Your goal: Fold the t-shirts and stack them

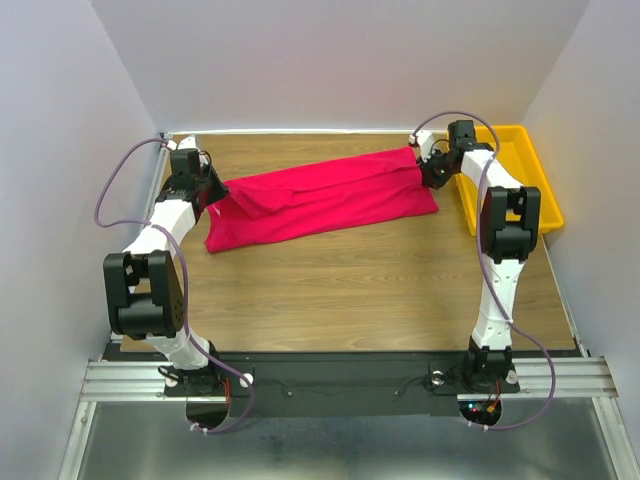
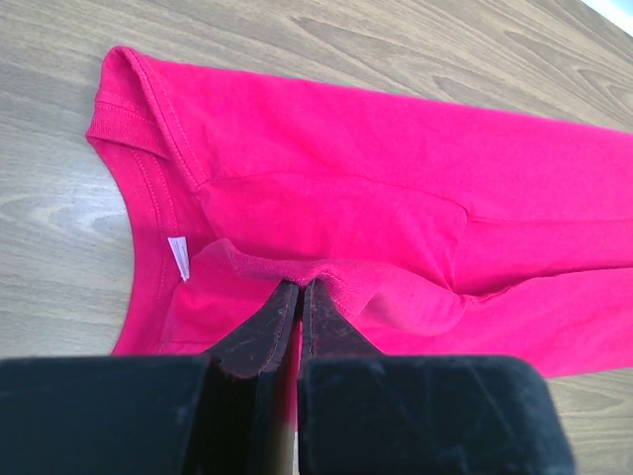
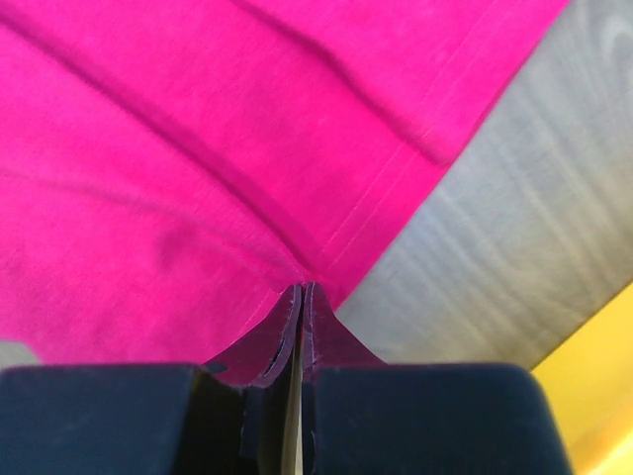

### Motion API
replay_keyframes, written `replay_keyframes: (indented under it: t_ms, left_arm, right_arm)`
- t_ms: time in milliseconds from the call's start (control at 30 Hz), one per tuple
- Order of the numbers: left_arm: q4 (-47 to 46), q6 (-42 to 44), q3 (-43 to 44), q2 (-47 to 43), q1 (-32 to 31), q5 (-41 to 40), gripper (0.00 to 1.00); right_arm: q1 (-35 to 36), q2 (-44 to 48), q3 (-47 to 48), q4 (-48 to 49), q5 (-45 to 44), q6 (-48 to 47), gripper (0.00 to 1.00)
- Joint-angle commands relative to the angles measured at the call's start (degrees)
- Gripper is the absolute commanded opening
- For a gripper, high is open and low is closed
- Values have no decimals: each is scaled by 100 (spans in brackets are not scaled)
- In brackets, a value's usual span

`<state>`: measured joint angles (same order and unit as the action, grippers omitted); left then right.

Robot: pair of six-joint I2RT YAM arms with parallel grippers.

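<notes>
From above, one crimson-pink t-shirt [image 1: 330, 200] is stretched in a long band across the far half of the wooden counter [image 1: 350, 290], between the two arms. The left gripper [image 1: 213, 195] meets the cloth at one end and the right gripper [image 1: 428, 170] meets it at the other, so the shirt runs from each gripper towards the other. Just outside the right gripper stands one yellow tray [image 1: 535, 185] at the counter's edge. From this height the stance of the jaws cannot be made out.

The left wrist view shows the left gripper [image 2: 300, 289] closed, pinching a bunched fold of the t-shirt [image 2: 396, 188] between its tips. The cloth spreads ahead of the gripper and to both sides. The ribbed neck band [image 2: 124, 129] curves ahead and to the left, with one small white label [image 2: 178, 259] inside it. Neither detail shows clearly from above.

The right wrist view shows the right gripper [image 3: 300, 290] closed on the stitched hem of the t-shirt [image 3: 198, 148]. The fabric fans ahead and to the left in taut creases. Bare counter [image 3: 495, 267] lies ahead and to the right, with a corner of the yellow tray [image 3: 603, 396] beyond it at the lower right.
</notes>
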<state>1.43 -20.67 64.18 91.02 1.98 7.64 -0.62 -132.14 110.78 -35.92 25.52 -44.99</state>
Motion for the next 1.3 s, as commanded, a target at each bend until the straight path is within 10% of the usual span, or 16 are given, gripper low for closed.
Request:
replay_keyframes:
  t_ms: [0, 900, 1267]
  left_arm:
    - [-275, 27, 147, -190, 31, 89, 0]
    - [401, -702, -1724, -3326, 31, 537, 0]
    - [464, -983, -2051, -3663, 31, 213, 0]
  right_arm:
    - [10, 750, -258, 173, 190, -27, 5]
    - [-17, 4107, -3879, 226, 340, -607, 5]
    - [-78, 4154, -3986, 498, 138, -415, 5]
